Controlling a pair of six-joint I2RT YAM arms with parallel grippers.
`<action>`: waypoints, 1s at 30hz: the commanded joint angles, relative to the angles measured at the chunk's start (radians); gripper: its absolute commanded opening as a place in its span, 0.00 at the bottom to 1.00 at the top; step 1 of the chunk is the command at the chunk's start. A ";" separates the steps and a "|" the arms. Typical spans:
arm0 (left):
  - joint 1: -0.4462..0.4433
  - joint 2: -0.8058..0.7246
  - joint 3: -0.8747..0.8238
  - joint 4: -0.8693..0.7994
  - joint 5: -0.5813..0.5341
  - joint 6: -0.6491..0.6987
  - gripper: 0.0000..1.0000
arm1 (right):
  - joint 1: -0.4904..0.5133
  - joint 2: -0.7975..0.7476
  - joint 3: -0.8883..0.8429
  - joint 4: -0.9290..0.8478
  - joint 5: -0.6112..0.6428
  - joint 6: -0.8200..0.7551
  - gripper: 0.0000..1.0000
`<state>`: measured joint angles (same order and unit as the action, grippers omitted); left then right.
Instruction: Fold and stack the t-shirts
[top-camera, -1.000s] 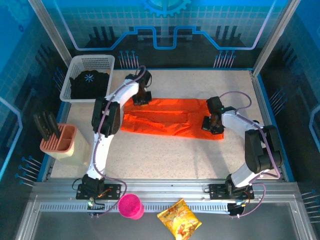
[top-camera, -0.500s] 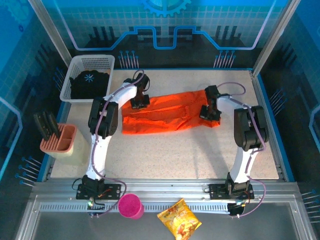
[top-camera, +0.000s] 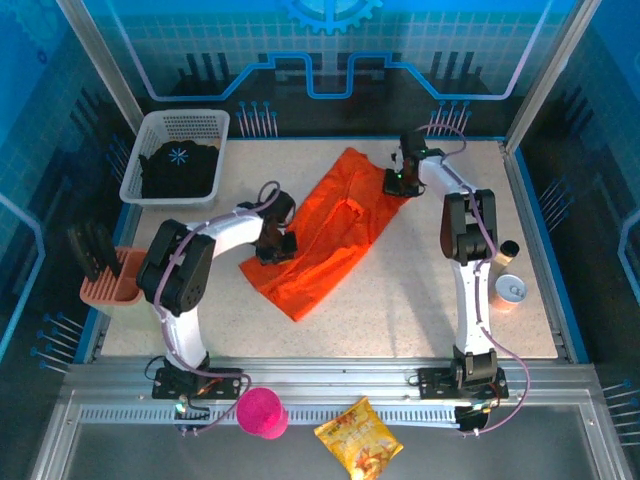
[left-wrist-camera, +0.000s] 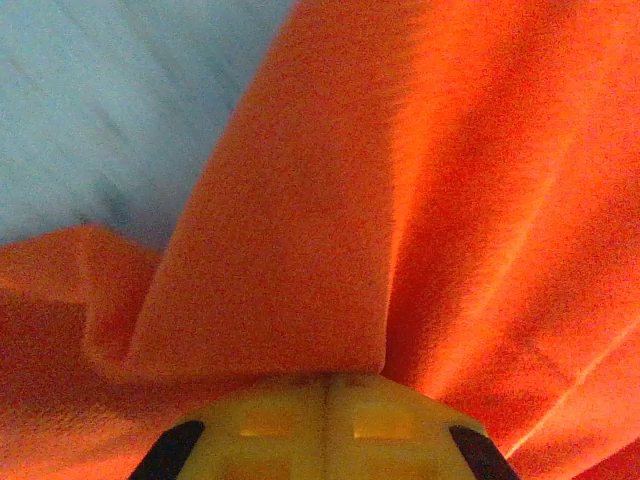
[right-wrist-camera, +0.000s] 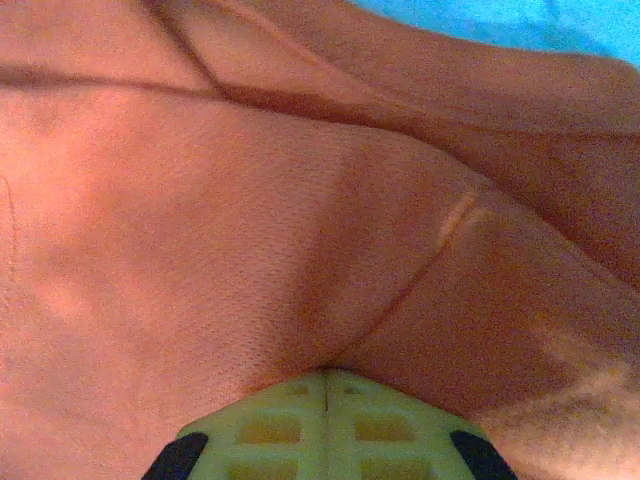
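Observation:
The bright-orange t-shirt (top-camera: 335, 225) lies crumpled and slanted on the table, from back centre down toward the front left. My left gripper (top-camera: 277, 248) is shut on its left edge; in the left wrist view the closed yellow jaws (left-wrist-camera: 327, 378) pinch a fold of orange cloth (left-wrist-camera: 300, 230). My right gripper (top-camera: 398, 182) is shut on the shirt's far right corner, and the right wrist view has the closed jaws (right-wrist-camera: 327, 375) biting the cloth (right-wrist-camera: 250, 200) at a seam. The black t-shirt (top-camera: 180, 170) with a pale-blue print lies in the white basket (top-camera: 215, 125).
A peach holder (top-camera: 130, 285) with black tools stands at the left edge. A dark cylinder (top-camera: 508, 250) and a small white cup (top-camera: 512, 290) stand at the right edge. A pink cup (top-camera: 262, 412) and a snack bag (top-camera: 358, 440) rest on the front rail.
The orange shirt has swung from lying crosswise to slanting. My left gripper pulled its end nearer; my right gripper carried its end toward the back. Both stayed shut.

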<state>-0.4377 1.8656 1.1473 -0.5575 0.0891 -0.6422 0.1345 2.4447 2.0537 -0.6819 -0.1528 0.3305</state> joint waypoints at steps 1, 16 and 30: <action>-0.112 0.035 -0.089 -0.040 0.113 -0.122 0.00 | -0.010 0.095 0.120 -0.019 -0.125 -0.009 0.00; -0.259 -0.111 0.123 -0.218 -0.003 -0.176 0.21 | -0.001 0.063 0.377 -0.123 -0.224 -0.066 0.00; -0.171 -0.145 0.209 -0.246 -0.079 -0.085 0.12 | 0.049 -0.654 -0.712 0.261 -0.196 0.101 0.00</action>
<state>-0.6415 1.6829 1.3895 -0.7956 0.0219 -0.7509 0.1684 1.8030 1.5124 -0.5194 -0.3523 0.3573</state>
